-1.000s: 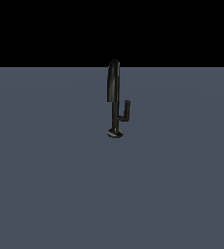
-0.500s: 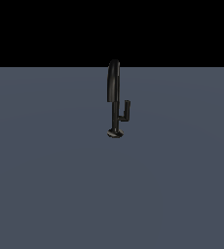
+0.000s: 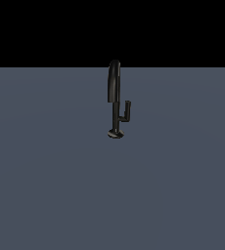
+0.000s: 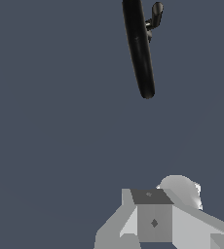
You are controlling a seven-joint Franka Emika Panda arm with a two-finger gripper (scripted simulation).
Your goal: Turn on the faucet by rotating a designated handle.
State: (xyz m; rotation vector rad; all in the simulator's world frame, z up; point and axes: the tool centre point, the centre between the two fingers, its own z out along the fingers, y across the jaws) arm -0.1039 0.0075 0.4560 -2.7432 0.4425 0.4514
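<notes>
The faucet (image 3: pixel 114 93) stood upright on the grey-blue counter (image 3: pixel 46 185), glossy black, w/ a tall arched spout (image 3: pixel 114 80) curving over the top, a thin stem and a small round base (image 3: pixel 115 133) resting on the surface. In the exterior view it sat near the middle, close to the counter's far edge, black backdrop behind it. The handle (image 3: pixel 125 111), a short thin L-shaped lever, branched off the stem low down on the exterior view's right, then turned upward; its tip ended well below the arch of the spout.

No arm or pincer appeared in the exterior view. In the wrist view the pincer (image 4: pixel 155 219) showed only in part, as a pale grey blocky body w/ a rounded piece beside it, cut off by the frame edge. Its fingertips were not visible, so I couldn't tell whether it was spread or pressed together. It pinched nothing that could be seen.

Relative to the pincer, the faucet (image 4: pixel 139 48) was well apart, ahead of it and untouched; the spout ran as a long dark bar w/ its rounded end pointing back toward the pincer. The handle (image 4: pixel 154 17) sat beyond the spout, just beside it, farther from the pincer than the spout's end. Bare counter (image 4: pixel 50 121) lay between pincer & faucet
</notes>
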